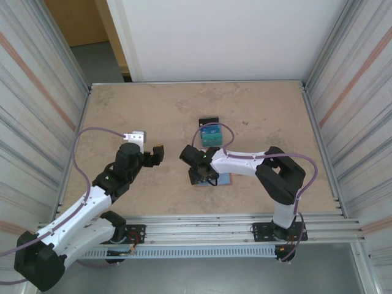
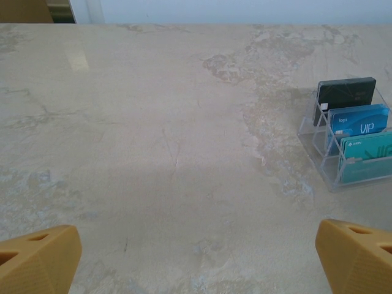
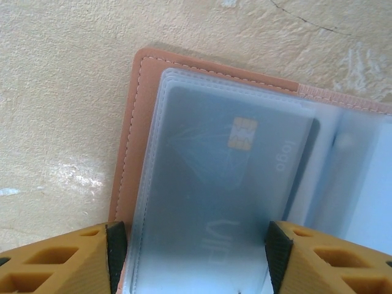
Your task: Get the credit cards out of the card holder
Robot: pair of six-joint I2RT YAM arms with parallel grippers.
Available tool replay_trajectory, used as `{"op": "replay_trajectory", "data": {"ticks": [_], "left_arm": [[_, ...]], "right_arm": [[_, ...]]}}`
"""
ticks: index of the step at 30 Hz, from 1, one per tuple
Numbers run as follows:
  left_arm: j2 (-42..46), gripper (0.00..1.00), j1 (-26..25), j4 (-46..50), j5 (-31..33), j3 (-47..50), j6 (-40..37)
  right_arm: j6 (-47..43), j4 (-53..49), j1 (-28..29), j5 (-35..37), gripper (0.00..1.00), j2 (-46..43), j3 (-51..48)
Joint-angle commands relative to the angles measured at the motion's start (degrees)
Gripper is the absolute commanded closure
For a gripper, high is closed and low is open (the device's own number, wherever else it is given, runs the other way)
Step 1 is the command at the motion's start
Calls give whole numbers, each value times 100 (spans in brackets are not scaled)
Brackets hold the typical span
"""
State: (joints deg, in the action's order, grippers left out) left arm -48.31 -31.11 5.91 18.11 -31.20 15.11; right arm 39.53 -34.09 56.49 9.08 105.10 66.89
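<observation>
Left gripper (image 1: 158,154): fingers far apart, nothing between them, bare table (image 1: 122,110) all around. Further right, upright in a clear stand (image 2: 331,177): black card (image 2: 345,93), blue card (image 2: 361,119), teal card (image 2: 370,156). Right gripper (image 3: 196,257): spread wide, one finger at each side of a frosted sleeve (image 3: 184,98), clamping nothing. Card holder (image 3: 131,153) below it, open flat at the table's front middle: salmon stitched border, grey card (image 3: 233,184) with gold chip inside. Left edge free.

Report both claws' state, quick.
Left claw: open, holding nothing.
Right claw: open, straddling the open card holder and the card inside it, gripping nothing.
</observation>
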Motion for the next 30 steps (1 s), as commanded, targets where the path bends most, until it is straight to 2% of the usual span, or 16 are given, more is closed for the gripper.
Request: {"op": "replay_trajectory", "data": {"ticks": [1, 11, 30], "left_arm": [[54, 1, 27, -30, 139, -8, 77], [112, 1, 32, 21, 131, -87, 57], [165, 1, 35, 128, 61, -156, 97]], "right_arm": [[116, -47, -55, -19, 37, -257, -102], [119, 2, -57, -82, 36, -602, -209], [141, 120, -92, -230, 43, -148, -308]]}}
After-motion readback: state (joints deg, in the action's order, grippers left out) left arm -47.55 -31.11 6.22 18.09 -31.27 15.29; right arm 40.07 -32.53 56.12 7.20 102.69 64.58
